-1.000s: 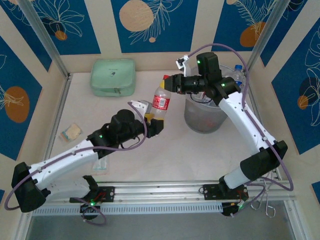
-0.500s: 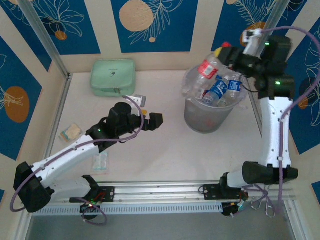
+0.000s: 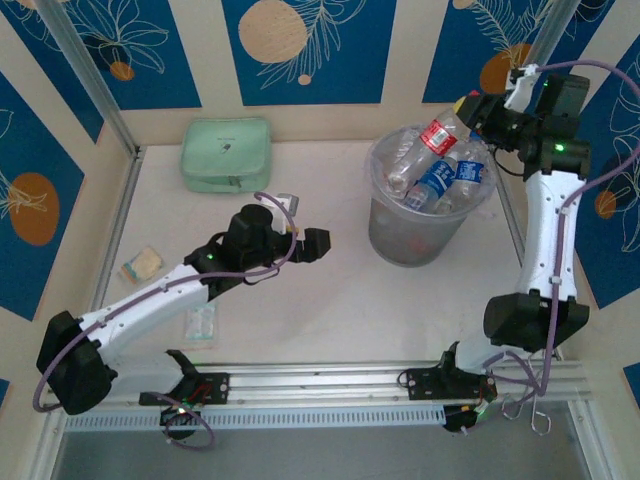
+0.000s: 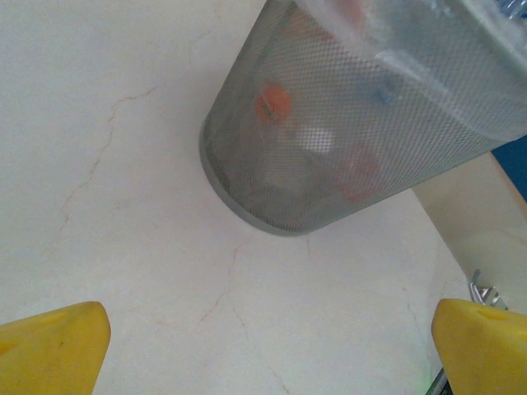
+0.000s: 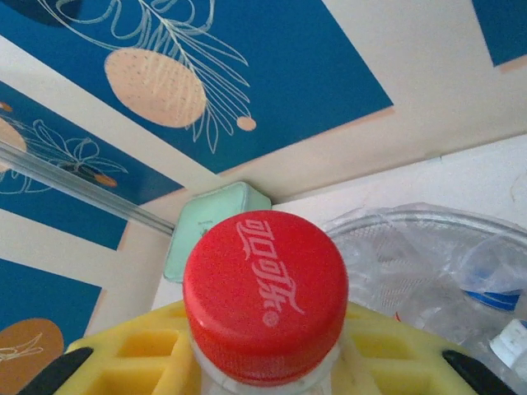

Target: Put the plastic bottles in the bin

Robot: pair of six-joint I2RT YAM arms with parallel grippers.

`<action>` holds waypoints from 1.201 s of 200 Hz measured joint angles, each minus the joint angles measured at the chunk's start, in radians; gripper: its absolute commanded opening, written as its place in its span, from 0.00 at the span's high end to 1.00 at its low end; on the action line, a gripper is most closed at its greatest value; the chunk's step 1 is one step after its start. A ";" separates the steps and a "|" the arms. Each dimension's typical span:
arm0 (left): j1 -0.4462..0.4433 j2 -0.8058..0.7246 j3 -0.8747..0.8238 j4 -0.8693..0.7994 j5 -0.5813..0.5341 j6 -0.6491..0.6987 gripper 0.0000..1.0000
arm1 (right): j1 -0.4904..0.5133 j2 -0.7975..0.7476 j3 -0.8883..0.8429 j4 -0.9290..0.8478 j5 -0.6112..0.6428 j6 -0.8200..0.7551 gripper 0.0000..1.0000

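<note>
Right hand [image 3: 470, 108] shifted bottle [image 3: 437, 133] over bin [image 3: 400, 245]; grip indistinct.

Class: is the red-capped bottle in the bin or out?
Out: the right fingers grip the red-capped bottle below its cap, tilted above the bin opening.

Left claw [image 3: 300, 226] wide, right claw [image 3: 470, 108] clenched.
</note>
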State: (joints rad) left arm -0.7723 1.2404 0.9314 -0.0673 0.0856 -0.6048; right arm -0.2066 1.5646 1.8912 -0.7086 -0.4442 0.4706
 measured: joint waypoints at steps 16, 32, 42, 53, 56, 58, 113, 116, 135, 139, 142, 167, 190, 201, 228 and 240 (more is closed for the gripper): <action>0.000 0.015 0.006 -0.001 0.001 0.000 0.01 | 0.022 0.026 0.000 -0.013 0.017 -0.019 0.92; 0.000 0.019 0.010 0.001 0.004 0.000 0.01 | 0.045 0.051 0.000 -0.036 0.044 -0.044 0.92; 0.000 0.019 0.011 0.001 0.005 0.000 0.01 | 0.057 0.068 0.000 -0.050 0.067 -0.059 0.92; 0.000 0.019 0.011 0.000 0.009 0.000 0.01 | 0.068 0.086 0.000 -0.066 0.092 -0.072 0.92; 0.000 0.019 0.011 0.000 0.011 0.000 0.01 | 0.070 0.091 0.000 -0.071 0.100 -0.076 0.92; 0.000 0.019 0.011 0.000 0.011 0.000 0.01 | 0.072 0.093 0.000 -0.073 0.104 -0.077 0.92; 0.001 0.019 0.011 0.001 0.015 0.000 0.01 | 0.113 0.129 -0.003 -0.065 0.211 -0.086 0.88; 0.001 0.019 0.011 0.001 0.016 0.000 0.00 | 0.116 0.129 -0.003 -0.064 0.219 -0.087 0.87; 0.001 0.020 0.011 0.001 0.018 0.000 0.00 | 0.129 0.134 -0.002 -0.056 0.248 -0.088 0.83; 0.001 0.020 0.011 0.001 0.019 0.000 0.00 | 0.129 0.135 -0.002 -0.054 0.251 -0.089 0.82; 0.001 0.020 0.011 0.001 0.019 0.000 0.01 | 0.131 0.136 -0.002 -0.051 0.254 -0.089 0.81; 0.002 0.023 0.011 0.001 0.019 0.000 0.00 | 0.135 0.143 0.018 -0.061 0.267 -0.090 0.65; 0.002 0.029 0.011 0.001 0.020 0.000 0.00 | 0.137 0.147 0.057 -0.117 0.294 -0.104 0.46; 0.002 0.033 0.011 0.002 0.023 0.000 0.01 | 0.138 0.148 0.082 -0.156 0.314 -0.118 0.41; 0.003 0.040 0.010 0.006 0.029 0.000 0.01 | 0.141 0.149 0.140 -0.256 0.332 -0.137 0.27; 0.003 0.040 0.010 0.007 0.031 0.000 0.01 | 0.141 0.149 0.178 -0.291 0.338 -0.140 0.23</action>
State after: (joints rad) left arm -0.7696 1.2800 0.9413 -0.0601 0.1165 -0.6052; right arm -0.0654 1.7134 2.0693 -0.9993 -0.1066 0.3305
